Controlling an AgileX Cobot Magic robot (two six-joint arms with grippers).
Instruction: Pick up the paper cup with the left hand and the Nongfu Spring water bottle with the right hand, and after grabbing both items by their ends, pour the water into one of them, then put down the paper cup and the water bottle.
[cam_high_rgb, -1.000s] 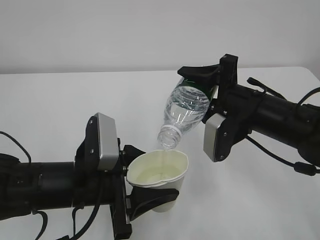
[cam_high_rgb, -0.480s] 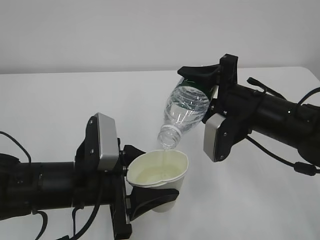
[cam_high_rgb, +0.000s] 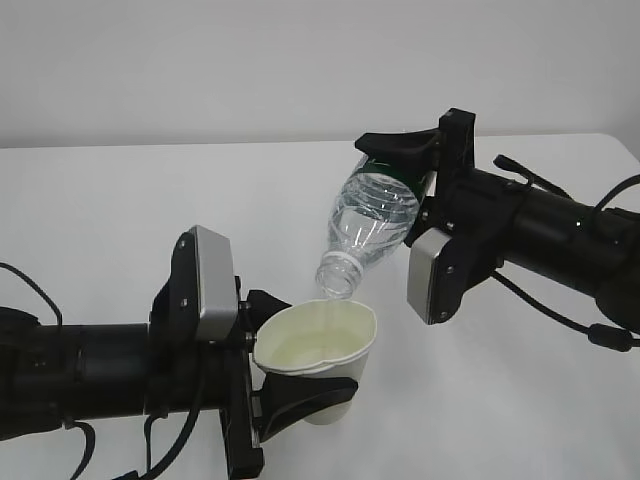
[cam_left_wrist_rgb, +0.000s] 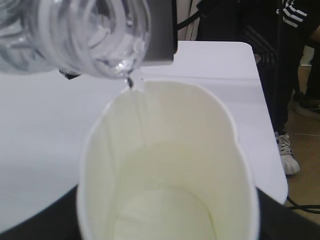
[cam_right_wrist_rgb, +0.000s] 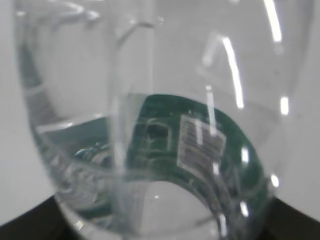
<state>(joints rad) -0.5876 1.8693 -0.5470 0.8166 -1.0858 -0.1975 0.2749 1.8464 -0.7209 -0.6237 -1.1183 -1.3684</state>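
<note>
One paper cup (cam_high_rgb: 318, 352) and one Nongfu Spring water bottle (cam_high_rgb: 372, 222) are counted on one white table (cam_high_rgb: 150, 200). Two black arms are seen, each fitted with one gripper: the left hand (cam_high_rgb: 292, 375) at seven o'clock, the right hand (cam_high_rgb: 400, 165) at two o'clock.

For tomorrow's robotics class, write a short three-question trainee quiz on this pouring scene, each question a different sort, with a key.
1. True or false: the Nongfu Spring water bottle is tilted neck-down over the paper cup.
2. Which holds the cup? A) the left hand B) the right hand C) neither; it stands on the table
3. Fill in: the thin stream of water runs down the cup's ____ wall.

Key: 1 true; 2 A; 3 inner.
</note>
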